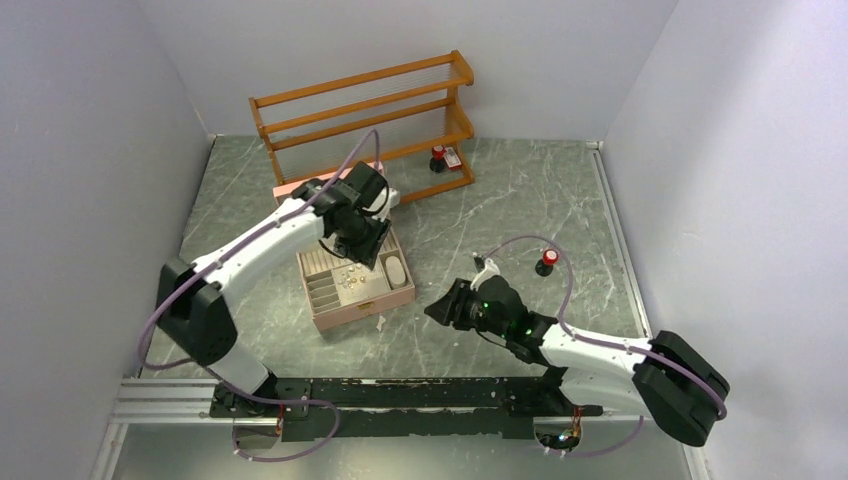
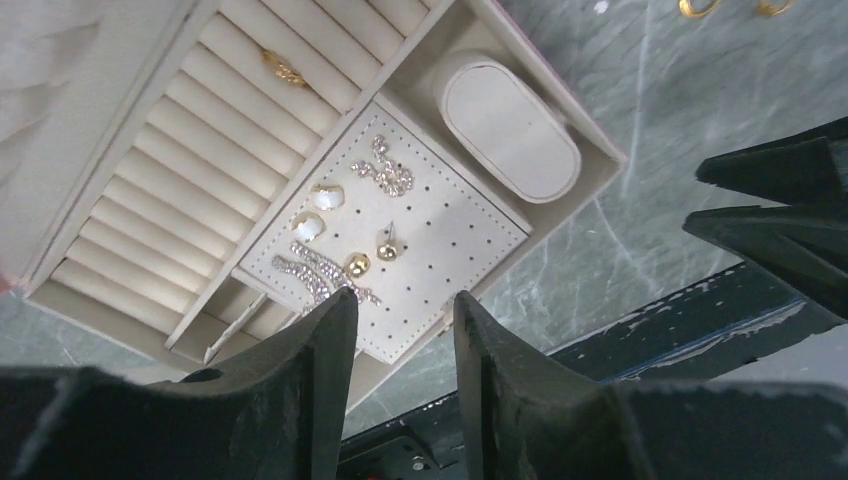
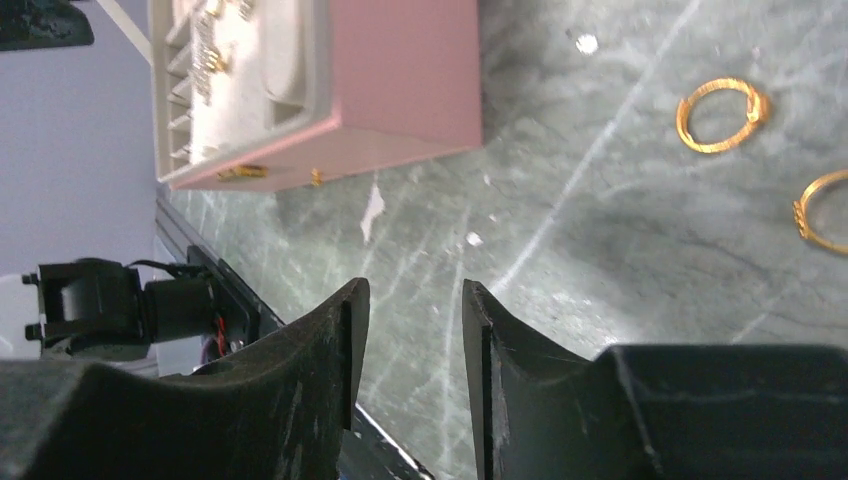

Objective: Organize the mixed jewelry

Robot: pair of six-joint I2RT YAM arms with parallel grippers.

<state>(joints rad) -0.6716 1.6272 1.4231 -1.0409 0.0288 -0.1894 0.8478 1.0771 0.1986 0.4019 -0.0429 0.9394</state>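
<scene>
Top external view: the left arm rises from its base at the near-left edge of the tabletop, elbow folded, forearm reaching toward the far side, wrist bent down so the left gripper hangs over the far half of the pink box, which sits open left of the tabletop's centre. Left wrist view: left gripper has its jaws parted with nothing between them, above the near edge of the perforated pad. Earrings, pearl, gold-ball and sparkling, are set on that pad. One gold piece is lodged in the ring rolls, and an oval cushion fills the adjoining compartment. The right arm lies low from its base at the near-right edge, stretched leftward, with the right gripper near the tabletop's centre, pointed at the box and a short way from it. Right wrist view: right gripper has its jaws parted, holding nothing, just above bare tabletop. A loose gold ring and a second loose ring lie flat on the tabletop, apart from the box. A wooden rack stands at the far edge, and a red-capped bottle stands right of centre
</scene>
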